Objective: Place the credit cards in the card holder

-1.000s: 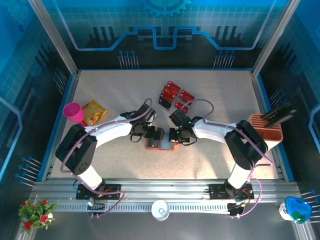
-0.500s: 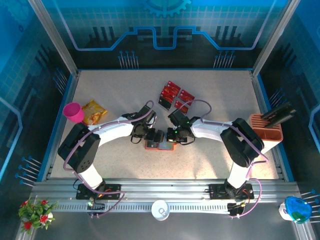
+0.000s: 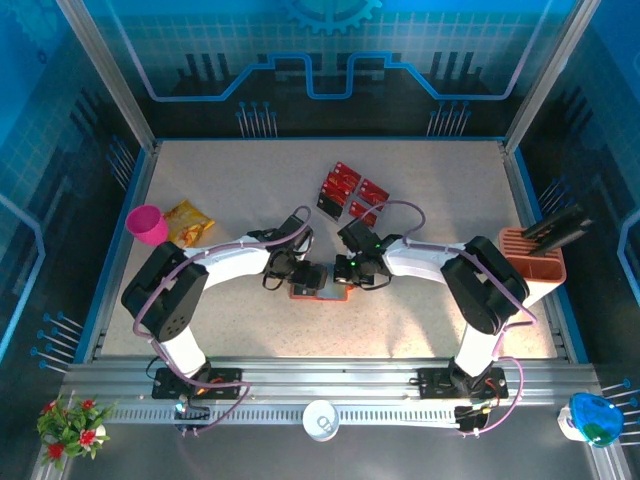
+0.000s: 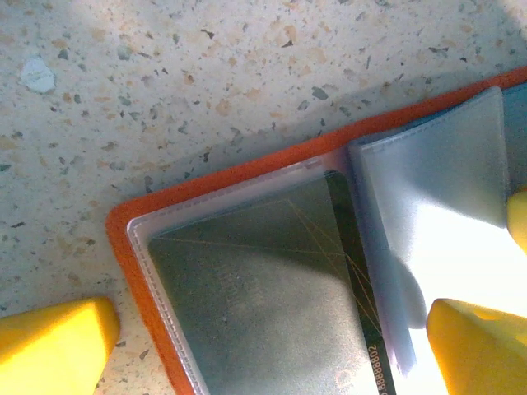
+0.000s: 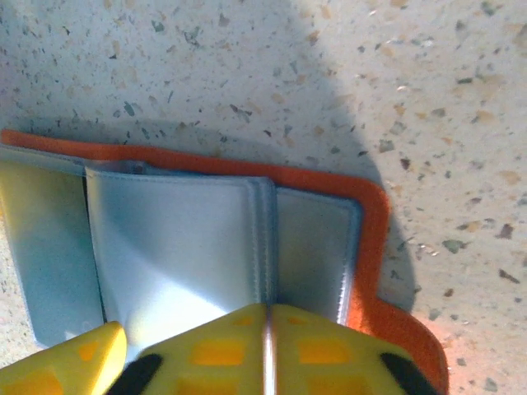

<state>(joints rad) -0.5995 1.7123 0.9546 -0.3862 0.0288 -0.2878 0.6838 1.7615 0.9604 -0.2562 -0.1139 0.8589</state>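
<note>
The card holder point(image 3: 320, 291) lies open on the speckled table between my two grippers, orange-red outside with grey pockets point(image 4: 428, 189). One clear pocket holds a dark card point(image 4: 272, 296). My left gripper point(image 3: 297, 274) point(image 4: 263, 350) is open, its yellow fingers point(image 4: 49, 339) astride the holder's left page. My right gripper point(image 3: 347, 270) point(image 5: 268, 354) has its fingers pressed together on the upright edge of a grey pocket leaf point(image 5: 173, 247). Several red credit cards point(image 3: 346, 190) lie loose farther back on the table.
A pink cup point(image 3: 147, 223) and a yellow-orange snack bag point(image 3: 188, 222) sit at the left. An orange slotted rack point(image 3: 533, 256) stands at the right edge. A white cup point(image 3: 321, 419) rests on the front rail.
Both grippers have stayed nearly in place over the card holder. The left arm's elbow has swung a little to the right. The loose cards have not moved.
</note>
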